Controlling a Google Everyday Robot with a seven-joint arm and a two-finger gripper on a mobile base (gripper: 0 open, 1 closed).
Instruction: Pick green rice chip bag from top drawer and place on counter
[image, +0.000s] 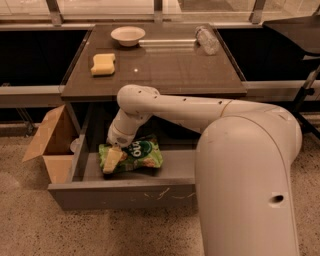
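Observation:
The green rice chip bag (141, 153) lies crinkled on the floor of the open top drawer (125, 195), toward its left side. My gripper (112, 160) reaches down into the drawer and rests on the left end of the bag, covering that part of it. The bag still lies flat in the drawer. The counter (165, 72) is directly above and behind the drawer. My large white arm fills the right foreground and hides the drawer's right part.
On the counter are a yellow sponge (103, 64) at the left, a white bowl (128, 35) at the back and a clear plastic bottle (206, 40) lying at the back right. An open brown cardboard box (49, 142) stands on the floor left of the drawer.

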